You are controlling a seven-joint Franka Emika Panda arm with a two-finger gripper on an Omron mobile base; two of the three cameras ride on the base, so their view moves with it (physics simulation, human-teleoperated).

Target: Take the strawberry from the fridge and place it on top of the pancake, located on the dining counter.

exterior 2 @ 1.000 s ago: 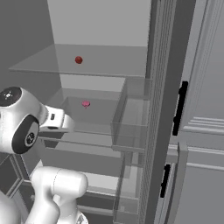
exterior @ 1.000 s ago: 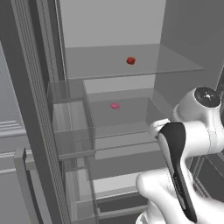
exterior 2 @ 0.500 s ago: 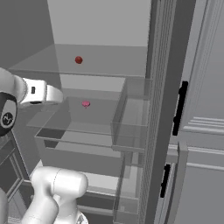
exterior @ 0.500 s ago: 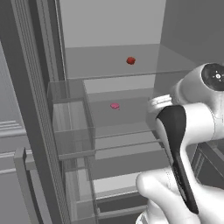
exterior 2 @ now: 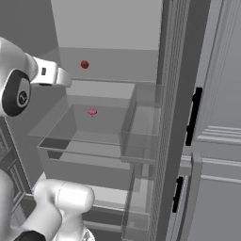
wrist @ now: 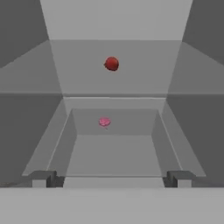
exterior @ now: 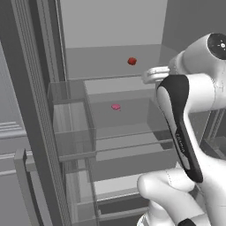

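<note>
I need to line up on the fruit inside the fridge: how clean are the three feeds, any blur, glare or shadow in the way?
Hand view: soft and blurry, though the strawberry and the pale pink piece stand out, and the open gripper frames them. Left base view: sharper, flat even light, no glare; the glass shelves are faint. Right base view: the same flat light, with no hard shadow under the strawberry.

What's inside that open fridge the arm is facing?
Inside the fridge, a small red strawberry sits on the upper glass shelf. Below it, a flatter pale pink piece lies on the next shelf. The arm covers the compartment's right side.
</note>
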